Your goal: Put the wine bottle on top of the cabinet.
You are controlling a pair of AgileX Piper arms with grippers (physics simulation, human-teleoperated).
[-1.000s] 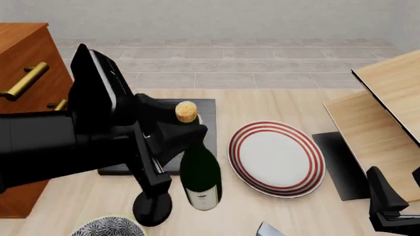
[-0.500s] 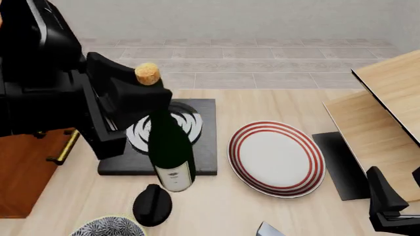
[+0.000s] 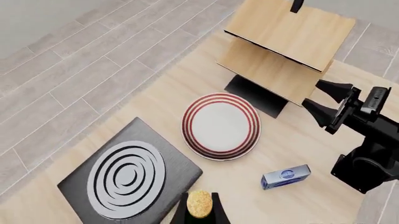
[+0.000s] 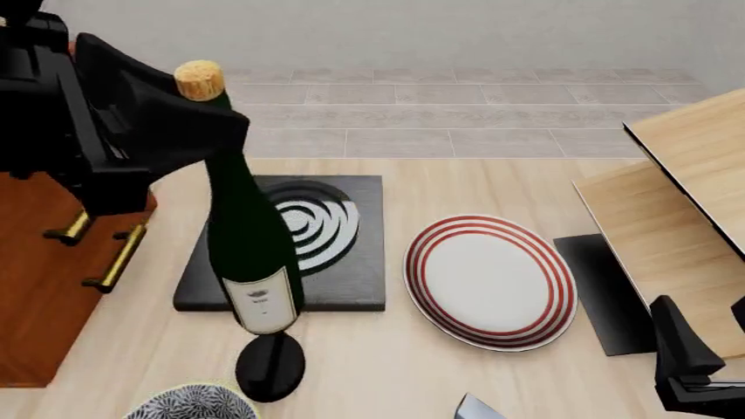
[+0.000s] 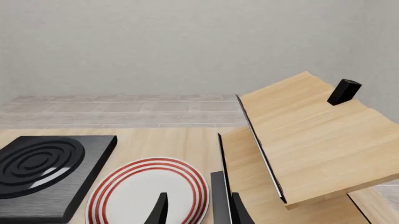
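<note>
- Even, bright, diffuse render light; no glare.
- Soft, faint shadows under plate (image 4: 490, 282) and black slab (image 4: 305, 244) on bench (image 4: 466, 375).
- All views sharp, no blur, no edge distortion.

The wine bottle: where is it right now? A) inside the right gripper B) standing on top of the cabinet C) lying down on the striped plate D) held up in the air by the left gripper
D: the left gripper clamps the neck of the wine bottle just under the cork, with the bottle lifted and tilted beside the cabinet, not on top of it.
</note>
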